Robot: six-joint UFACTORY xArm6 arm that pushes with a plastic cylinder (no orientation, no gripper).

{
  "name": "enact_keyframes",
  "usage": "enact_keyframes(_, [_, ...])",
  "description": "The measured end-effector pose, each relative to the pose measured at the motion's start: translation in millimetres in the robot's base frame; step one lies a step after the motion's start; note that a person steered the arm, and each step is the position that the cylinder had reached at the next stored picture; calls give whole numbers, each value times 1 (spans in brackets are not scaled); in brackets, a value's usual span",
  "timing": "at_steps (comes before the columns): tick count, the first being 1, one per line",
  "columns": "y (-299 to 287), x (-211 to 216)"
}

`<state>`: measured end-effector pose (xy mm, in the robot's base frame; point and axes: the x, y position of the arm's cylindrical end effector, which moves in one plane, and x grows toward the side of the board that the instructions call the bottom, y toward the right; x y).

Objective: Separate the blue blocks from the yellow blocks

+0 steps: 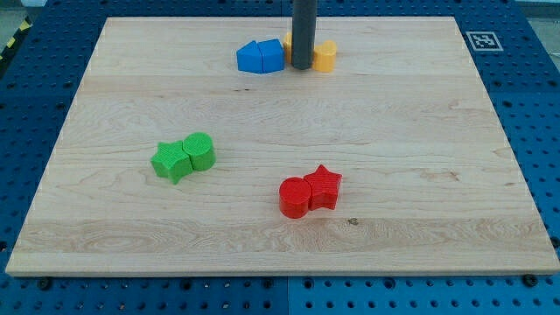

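My tip [302, 66] – no pincer, plain rod | between blue blocks [261, 56] – yellow block [325, 56]

Two blue blocks [261, 56] sit side by side, touching, near the top edge of the board, the left one with a pointed end. Just to their right, past the rod, a yellow block [325, 56] lies flat, another yellow piece mostly hidden behind the rod.
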<state>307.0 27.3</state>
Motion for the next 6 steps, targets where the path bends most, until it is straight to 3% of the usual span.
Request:
enact_keyframes(4, [-87,0])
enact_keyframes(6, [-79,-21])
